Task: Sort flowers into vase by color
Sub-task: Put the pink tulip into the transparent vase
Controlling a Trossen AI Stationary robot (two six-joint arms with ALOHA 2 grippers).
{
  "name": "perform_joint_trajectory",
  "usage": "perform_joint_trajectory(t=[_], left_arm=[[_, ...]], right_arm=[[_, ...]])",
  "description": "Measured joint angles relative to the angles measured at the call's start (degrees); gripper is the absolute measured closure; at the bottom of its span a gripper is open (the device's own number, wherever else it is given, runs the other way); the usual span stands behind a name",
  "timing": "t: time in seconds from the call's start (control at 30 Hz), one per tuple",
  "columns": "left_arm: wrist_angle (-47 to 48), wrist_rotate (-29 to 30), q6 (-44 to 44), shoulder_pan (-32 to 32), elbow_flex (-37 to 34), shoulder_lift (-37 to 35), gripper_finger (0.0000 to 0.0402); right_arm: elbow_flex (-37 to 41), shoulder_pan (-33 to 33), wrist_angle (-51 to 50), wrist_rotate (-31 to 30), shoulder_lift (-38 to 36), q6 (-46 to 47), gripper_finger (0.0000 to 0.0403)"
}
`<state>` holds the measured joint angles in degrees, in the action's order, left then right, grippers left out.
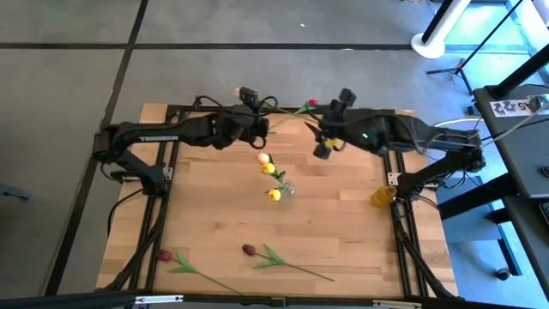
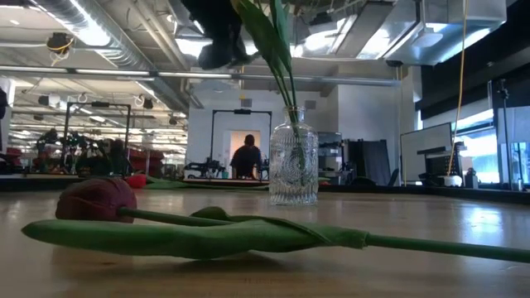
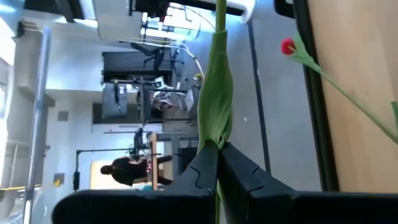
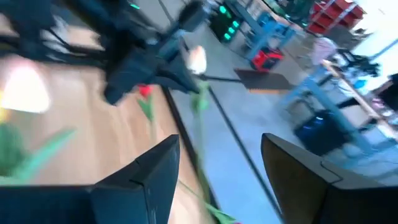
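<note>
My left gripper [image 1: 259, 129] is at the far middle of the table, shut on a green tulip stem [image 3: 217, 81]; the flower's head does not show in the left wrist view. A red tulip [image 3: 287, 46] lies at the table's far edge, its head [image 1: 313, 102] just past it. A clear glass vase [image 2: 293, 165] stands mid-table [image 1: 283, 187] with yellow and peach tulips [image 1: 268, 168] in it. My right gripper [image 1: 324, 148] is open and empty, to the far right of the vase; its fingers show in the right wrist view [image 4: 217, 180]. Two dark maroon tulips [image 1: 249, 250] [image 1: 165, 255] lie near the near edge. My left gripper pinches the stem, where a long leaf wraps it [image 3: 216, 134], between its two fingertips [image 3: 202, 165]. The fingers are about level and lie along the stem, which runs on past them and also back between them. The held part is clear of the table.
A yellowish object [image 1: 383, 196] stands at the table's right edge. The nearer maroon tulip [image 2: 91, 200] lies across the low view's foreground. A person [image 2: 247, 157] stands far off in the room. Bare wood lies between the vase and the near edge.
</note>
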<state>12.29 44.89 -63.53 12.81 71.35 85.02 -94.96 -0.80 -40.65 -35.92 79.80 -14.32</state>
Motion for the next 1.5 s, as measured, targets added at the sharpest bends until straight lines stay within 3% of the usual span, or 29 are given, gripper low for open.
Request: perform_joint_trajectory(t=[0.3, 0.4, 0.67, 0.93, 1.13, 1.23, 1.5], left_arm=[[-2.3, -5.5, 0.2, 0.2, 0.0, 0.9, 0.0401], [-2.3, -6.0, 0.3, 0.2, 0.0, 0.9, 0.0401], [-1.6, -9.5, -2.9, -0.7, 0.0, 0.9, 0.0401], [-2.4, -13.3, -10.4, -1.9, 0.0, 0.9, 0.0399], [-2.4, -15.3, -10.2, -2.6, 0.0, 0.9, 0.0363], [-2.4, -14.3, -5.6, -3.4, 0.0, 0.8, 0.0335], [-0.5, -10.0, 13.5, -4.8, 0.0, -5.6, 0.0271]], right_arm=[[-0.1, 11.2, -1.1, 15.1, 8.9, -0.8, 0.0178], [0.0, 13.5, 0.3, 20.3, 11.6, 2.7, 0.0183], [0.0, 17.0, 3.8, 32.6, 14.7, 17.4, 0.0254], [0.0, 18.1, 5.0, 34.3, 16.4, 24.7, 0.0306], [0.0, 19.2, 6.0, 39.4, 16.6, 29.9, 0.0359], [0.0, 19.6, 6.5, 40.9, 16.6, 31.7, 0.0391], [0.0, 19.6, 8.3, 39.1, 16.4, 32.2, 0.0394]])
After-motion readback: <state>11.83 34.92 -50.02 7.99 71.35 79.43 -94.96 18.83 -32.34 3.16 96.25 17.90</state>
